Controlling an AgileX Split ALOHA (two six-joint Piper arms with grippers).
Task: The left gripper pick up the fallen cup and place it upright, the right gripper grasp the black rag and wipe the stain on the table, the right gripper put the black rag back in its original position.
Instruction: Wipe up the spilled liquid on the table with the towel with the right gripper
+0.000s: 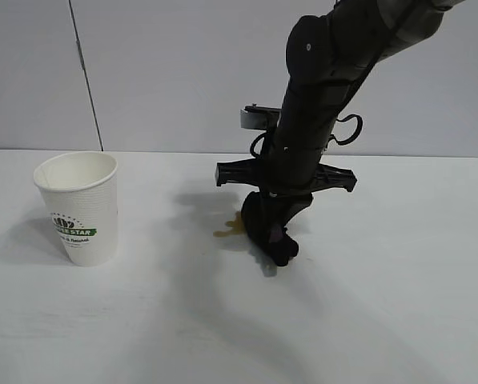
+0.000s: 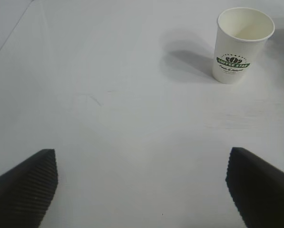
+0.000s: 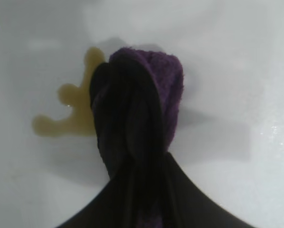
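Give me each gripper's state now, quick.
Left gripper: open, holding nothing, above bare table, well short of the upright cup.
Right gripper: shut on the dark rag, pressed to the table at the stain.

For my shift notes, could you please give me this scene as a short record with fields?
cup: cup upright on the table, at the exterior view's left
stain: stain amber, partly uncovered beside the rag
rag: dark rag bunched, pressed to the table at the stain's edge
right pincer: right pincer shut on the rag, pointing steeply down
left pincer: left pincer open, empty, away from the cup
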